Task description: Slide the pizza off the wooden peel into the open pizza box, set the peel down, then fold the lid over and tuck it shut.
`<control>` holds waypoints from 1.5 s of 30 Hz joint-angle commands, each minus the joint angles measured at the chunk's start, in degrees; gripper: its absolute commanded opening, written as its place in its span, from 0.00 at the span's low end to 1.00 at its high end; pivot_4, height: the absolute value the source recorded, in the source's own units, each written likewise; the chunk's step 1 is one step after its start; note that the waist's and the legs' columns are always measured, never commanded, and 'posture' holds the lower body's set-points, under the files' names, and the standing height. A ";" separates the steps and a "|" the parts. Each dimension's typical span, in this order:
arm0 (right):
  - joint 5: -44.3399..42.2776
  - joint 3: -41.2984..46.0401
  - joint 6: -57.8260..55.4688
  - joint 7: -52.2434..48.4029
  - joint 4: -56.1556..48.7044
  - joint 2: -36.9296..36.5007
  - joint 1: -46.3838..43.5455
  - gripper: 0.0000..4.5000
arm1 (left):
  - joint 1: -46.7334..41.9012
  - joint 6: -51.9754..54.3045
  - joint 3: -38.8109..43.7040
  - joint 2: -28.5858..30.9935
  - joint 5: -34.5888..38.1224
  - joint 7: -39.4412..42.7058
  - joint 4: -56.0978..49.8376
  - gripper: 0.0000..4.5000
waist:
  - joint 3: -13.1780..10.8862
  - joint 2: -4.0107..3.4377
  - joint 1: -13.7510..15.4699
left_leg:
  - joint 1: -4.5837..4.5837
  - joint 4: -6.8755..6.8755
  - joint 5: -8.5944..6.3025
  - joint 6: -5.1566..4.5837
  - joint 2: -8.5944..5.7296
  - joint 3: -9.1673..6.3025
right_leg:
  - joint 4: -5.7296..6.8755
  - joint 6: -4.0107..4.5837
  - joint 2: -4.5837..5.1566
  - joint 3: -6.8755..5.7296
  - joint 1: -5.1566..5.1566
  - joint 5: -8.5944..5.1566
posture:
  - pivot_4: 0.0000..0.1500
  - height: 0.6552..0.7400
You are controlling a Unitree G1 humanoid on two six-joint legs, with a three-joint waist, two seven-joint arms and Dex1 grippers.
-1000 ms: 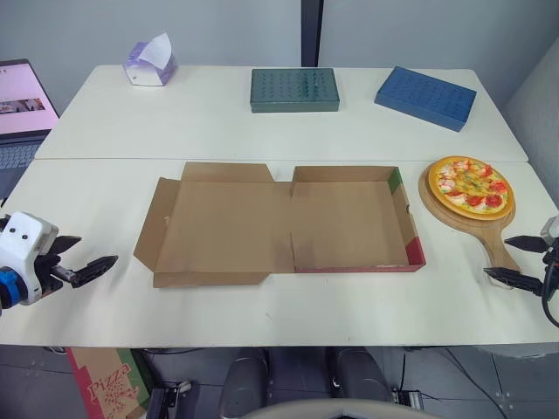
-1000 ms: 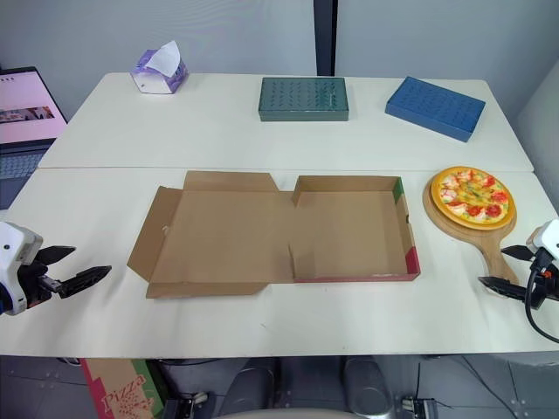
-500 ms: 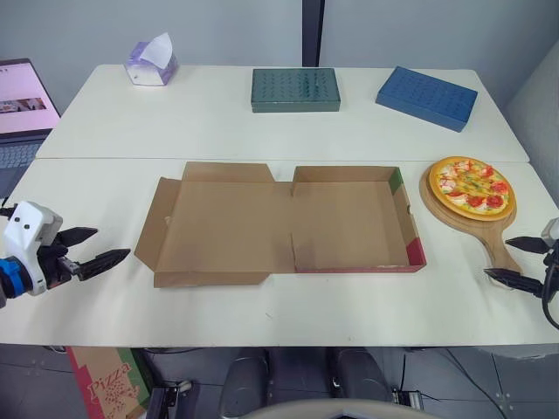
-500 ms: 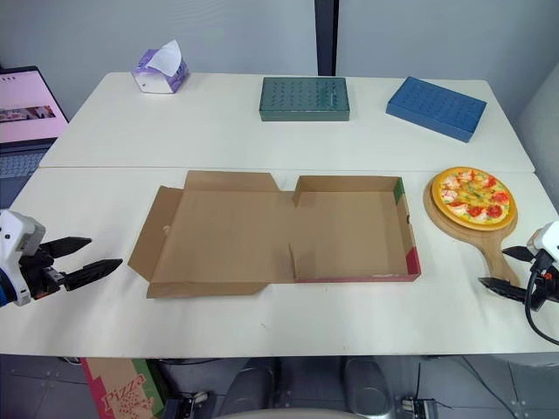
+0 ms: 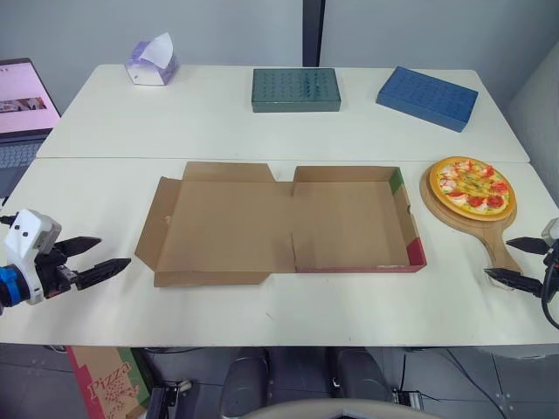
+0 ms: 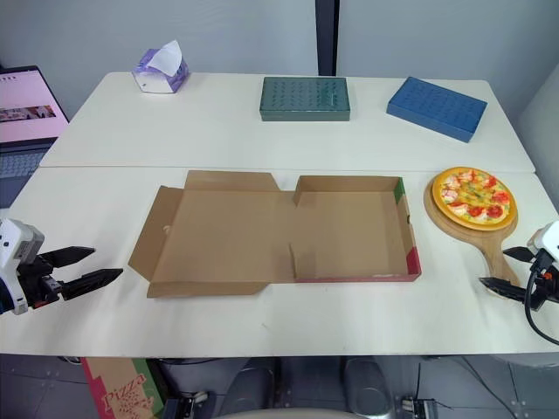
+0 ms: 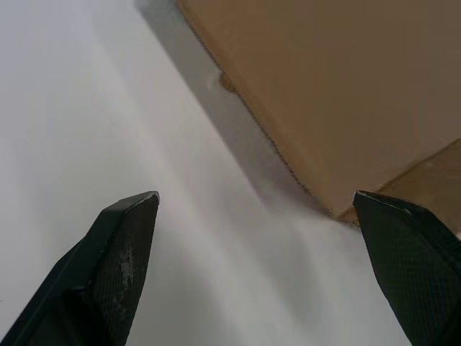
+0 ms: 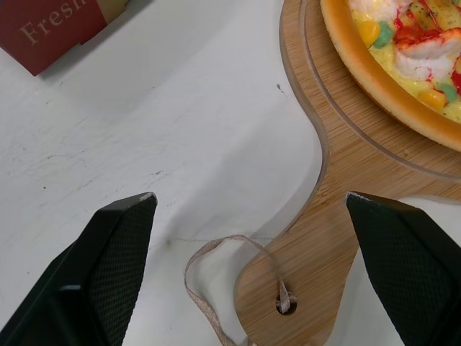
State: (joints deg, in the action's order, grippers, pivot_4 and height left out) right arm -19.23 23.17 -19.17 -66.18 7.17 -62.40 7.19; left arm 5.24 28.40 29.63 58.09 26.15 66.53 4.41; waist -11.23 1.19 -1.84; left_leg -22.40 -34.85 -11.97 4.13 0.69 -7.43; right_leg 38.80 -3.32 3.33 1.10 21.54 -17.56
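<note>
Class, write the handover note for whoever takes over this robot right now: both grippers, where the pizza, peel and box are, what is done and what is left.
Left gripper: open, empty, over the table to the left of the lid.
Right gripper: open, one finger on either side of the end of the peel's handle, not closed on it.
Pizza sits on the peel, on the table to the right of the box, which lies open and empty.
Done: nothing yet.
Left: grasp the peel, slide the pizza into the box, set the peel down, fold and tuck the lid.
</note>
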 commanded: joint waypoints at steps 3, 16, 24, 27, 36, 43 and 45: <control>-1.30 3.86 -0.62 0.64 -2.53 0.82 1.59 1.00 | -3.82 3.03 -2.04 0.93 5.12 1.55 -11.44 0.99 | 0.00 0.00 0.22 | -0.01 0.00 0.00 0.00 0.00 -0.01 | -0.01 -0.01 0.00 -0.01 -0.02 0.01 | 1.00 1.00; -5.48 14.66 -10.56 5.90 -15.68 5.76 8.80 1.00 | -27.66 7.61 -26.03 -6.79 15.12 6.05 -27.91 0.99 | -0.02 -0.04 -0.07 | -0.02 -0.04 0.00 0.00 -0.01 0.02 | -0.02 -0.10 -0.06 0.05 -0.05 0.05 | 1.00 1.00; -7.93 12.66 -27.13 19.68 -23.83 7.68 2.61 1.00 | -34.93 7.74 -31.99 -11.83 15.35 5.46 -29.56 0.99 | -0.02 -0.04 -0.07 | -0.01 -0.11 0.01 0.00 0.00 0.03 | 0.01 -0.13 -0.12 0.12 -0.06 0.08 | 1.00 1.00; -6.90 8.68 -36.09 25.61 -21.64 6.30 -2.52 1.00 | -36.22 7.22 -32.78 -12.88 14.96 5.50 -29.27 0.99 | -0.03 -0.02 0.06 | -0.05 -0.12 0.01 0.00 -0.01 0.02 | -0.03 -0.14 -0.12 0.12 -0.05 0.09 | 1.00 1.00; -1.78 -3.05 -38.90 29.94 -8.88 4.95 -14.61 1.00 | -36.48 7.30 -33.83 -14.38 14.86 4.82 -29.93 0.99 | -0.03 -0.04 0.03 | -0.07 -0.12 0.01 -0.01 -0.02 0.02 | -0.04 -0.14 -0.12 0.11 -0.02 0.09 | 1.00 1.00; 1.83 -10.55 -33.87 27.47 3.26 5.76 -22.05 1.00 | -36.35 7.42 -34.18 -14.86 14.80 4.39 -29.90 0.99 | -0.03 -0.03 -0.17 | -0.05 -0.12 0.01 -0.01 -0.01 0.02 | -0.04 -0.14 -0.14 0.12 -0.03 0.09 | 1.00 1.00; 2.27 -11.76 -33.09 26.45 5.35 5.95 -23.21 1.00 | -36.28 7.43 -34.25 -14.90 14.81 4.25 -29.93 0.99 | -0.02 -0.02 -0.21 | -0.04 -0.12 0.01 -0.01 0.00 0.03 | -0.04 -0.15 -0.15 0.13 -0.03 0.10 | 1.00 1.00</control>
State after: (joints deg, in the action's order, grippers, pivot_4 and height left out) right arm -17.99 12.20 -53.22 -39.17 11.12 -56.02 -15.47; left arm -30.59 36.03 -4.83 43.41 40.36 70.80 -24.22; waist -11.25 1.17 -2.05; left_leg -22.41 -34.98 -11.96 4.11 0.69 -7.40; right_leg 38.76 -3.47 3.18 1.23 21.49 -17.46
